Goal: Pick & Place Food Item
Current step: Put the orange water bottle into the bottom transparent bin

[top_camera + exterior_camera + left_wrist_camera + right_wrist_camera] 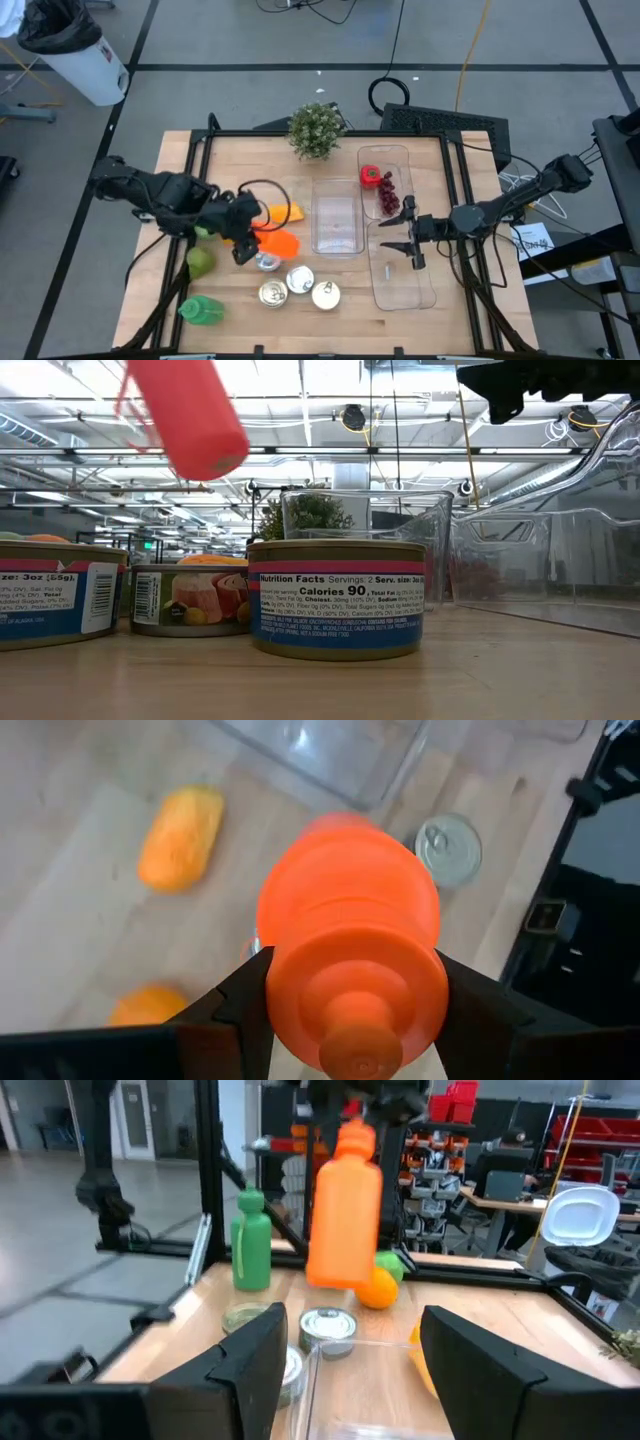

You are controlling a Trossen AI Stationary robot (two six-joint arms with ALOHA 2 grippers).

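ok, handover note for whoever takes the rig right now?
Left gripper: shut on the orange plastic bottle, lifted off the wooden table, above the tin cans.
Right gripper: open, empty, over the clear plastic trays.
Done: bottle picked up.
Left: place it. Green bottle, green apple and orange fruit pieces are on the table.

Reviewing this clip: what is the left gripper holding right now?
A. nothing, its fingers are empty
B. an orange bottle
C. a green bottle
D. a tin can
B. The left gripper is clamped on the orange bottle just below its cap, lifted above the cans; the right wrist view shows the bottle hanging in the air, while the green bottle stands on the table.
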